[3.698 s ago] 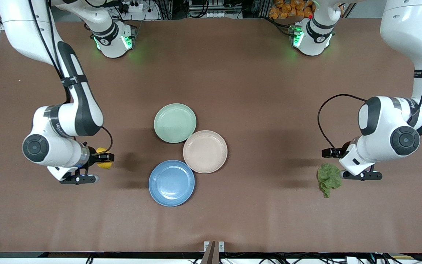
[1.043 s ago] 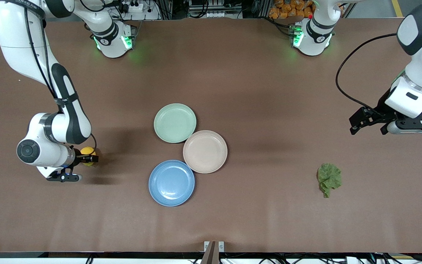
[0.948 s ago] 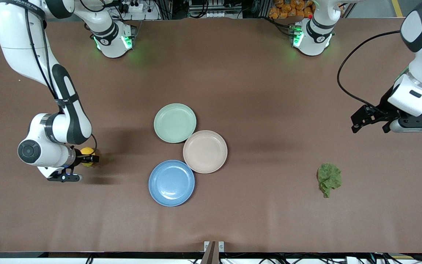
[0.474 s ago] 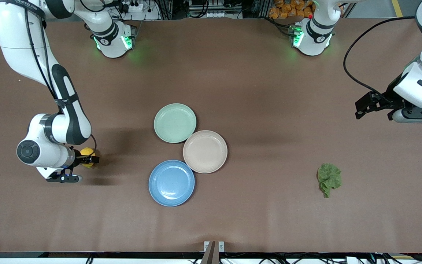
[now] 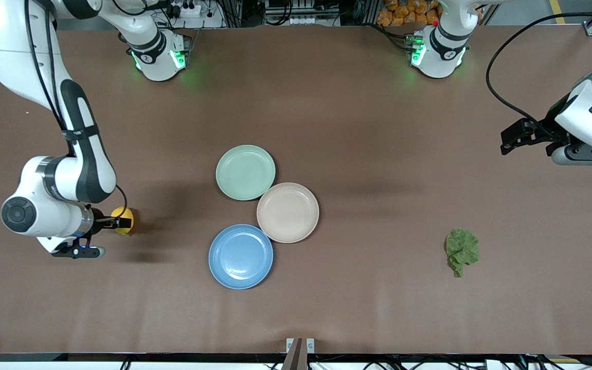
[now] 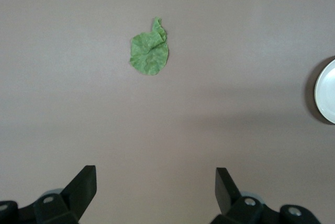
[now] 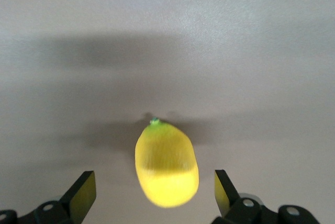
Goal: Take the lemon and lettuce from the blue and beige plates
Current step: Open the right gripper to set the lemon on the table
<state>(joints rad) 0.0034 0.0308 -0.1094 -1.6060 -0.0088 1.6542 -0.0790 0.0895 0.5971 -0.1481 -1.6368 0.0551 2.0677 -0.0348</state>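
The brown table (image 5: 357, 128) is carrying three round plates in a tight cluster near its middle, their rims touching or nearly so. The mint-green plate (image 5: 245, 172) is sitting farthest from the front camera, the beige plate (image 5: 288, 212) is lying just beside it toward the left arm's end, and the blue plate (image 5: 240, 256) is sitting nearest the front camera. All three are showing only bare surfaces, with nothing lying in them.

The lettuce (image 5: 462, 250) is lying flat on the bare table, well apart from the plates toward the left arm's end, its pointed stem end aiming toward the front camera. In the left wrist view the lettuce (image 6: 150, 54) is resting alone on the cloth with a sliver of a plate's rim (image 6: 323, 92) showing at the frame's edge.

The lemon (image 5: 121, 219) is sitting on the table toward the right arm's end, well apart from the plates.

The left gripper (image 5: 512, 139) is hanging over bare table at the left arm's end, its fingers (image 6: 81, 186) spread wide and holding nothing. The right gripper (image 5: 121, 223) is moving above the lemon (image 7: 166, 164), its fingers (image 7: 82, 190) standing wide apart, clear of the fruit's skin.
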